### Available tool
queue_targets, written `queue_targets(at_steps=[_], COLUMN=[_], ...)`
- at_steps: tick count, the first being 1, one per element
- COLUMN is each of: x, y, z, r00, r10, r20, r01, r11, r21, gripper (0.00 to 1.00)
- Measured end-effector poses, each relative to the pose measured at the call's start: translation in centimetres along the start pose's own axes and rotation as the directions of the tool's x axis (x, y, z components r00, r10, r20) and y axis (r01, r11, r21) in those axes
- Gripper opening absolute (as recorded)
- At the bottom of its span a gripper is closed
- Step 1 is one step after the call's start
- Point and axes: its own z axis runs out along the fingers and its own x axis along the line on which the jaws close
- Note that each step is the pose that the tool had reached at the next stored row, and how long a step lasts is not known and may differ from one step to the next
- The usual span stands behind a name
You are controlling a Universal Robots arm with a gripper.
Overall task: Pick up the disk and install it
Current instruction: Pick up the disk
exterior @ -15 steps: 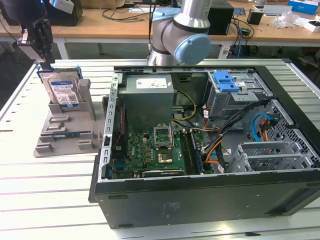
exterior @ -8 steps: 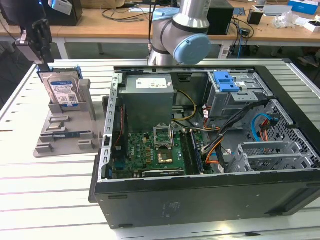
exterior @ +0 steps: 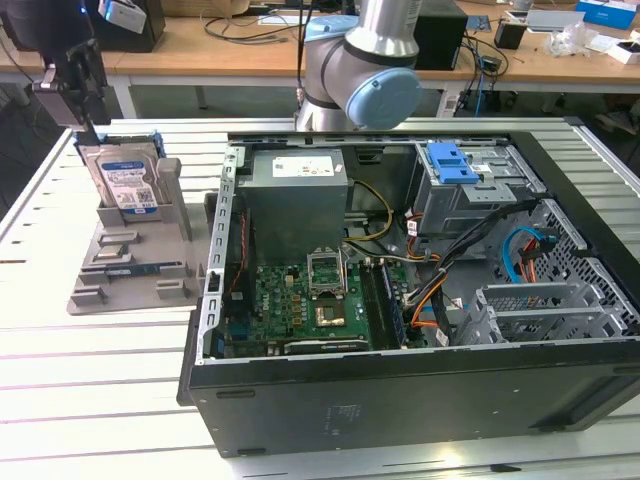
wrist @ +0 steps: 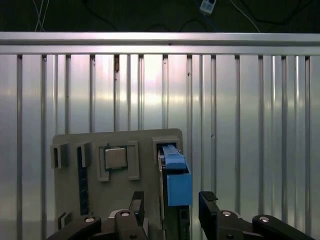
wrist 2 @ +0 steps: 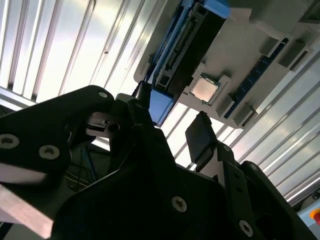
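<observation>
On the slatted metal bench [exterior: 100,380] at the exterior view's left, the black hand [exterior: 90,125] hangs released, fingers [wrist: 207,202] spread, just above the upright silver blue-railed disk [exterior: 125,180] in its grey plastic holder [exterior: 130,262].

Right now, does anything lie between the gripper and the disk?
No. In the first wrist view the open gripper has one finger on each side of the disk, and both gaps are bare.

bright slatted metal tabletop [exterior: 100,380], long wooden workbench [exterior: 250,45] behind, cables [exterior: 235,22] and small boxes [exterior: 605,12] on it
</observation>
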Motion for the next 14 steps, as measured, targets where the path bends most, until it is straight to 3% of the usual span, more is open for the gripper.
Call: queue_targets(at_steps=[6, 7, 8, 11, 14], x=[-0.52, -0.51, -0.52, -0.51, -0.52], y=[0.43, 0.51, 0.51, 0.47, 0.42], z=[0.86, 1.33, 1.79, 3.37, 4.35], r00=[0.9997, 0.9992, 0.9988, 0.9971, 0.9967], r10=[-0.024, -0.037, -0.048, -0.075, -0.08], r20=[-0.0043, -0.0113, -0.0126, -0.0133, -0.0133], r01=[0.024, 0.037, 0.048, 0.075, 0.08], r11=[0.9997, 0.9993, 0.9989, 0.9972, 0.9968], r21=[-0.0003, -0.0005, -0.0006, -0.0009, -0.0025], gripper=[0.56, 0.56, 0.56, 0.56, 0.56])
